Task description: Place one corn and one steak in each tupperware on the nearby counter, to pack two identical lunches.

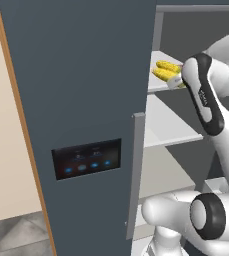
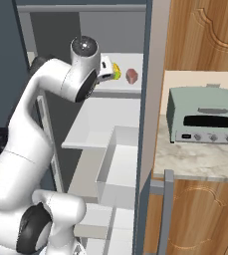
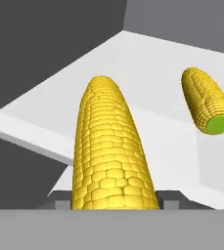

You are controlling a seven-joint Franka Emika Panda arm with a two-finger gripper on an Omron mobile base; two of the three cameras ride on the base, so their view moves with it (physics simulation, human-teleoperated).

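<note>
In the left base view, our arm reaches into the open fridge to its upper shelf, where two corn cobs lie side by side near the shelf's front edge. The wrist covers their near ends, so we cannot judge the grip from here.

In the right base view, the gripper sits at the front edge of that same shelf, a bit of yellow showing just past it. A steak rests further right on the shelf, apart from the cob. The toaster oven stands on the counter beside the fridge.

In the hand view, the near cob runs lengthwise straight up between the two finger tips, which press against its sides: we judge the jaws clamped on it. The second cob lies apart, green end toward us. To do this well, we should lift straight up before pulling back, so the held cob clears the shelf lip without nudging its neighbour.
</note>
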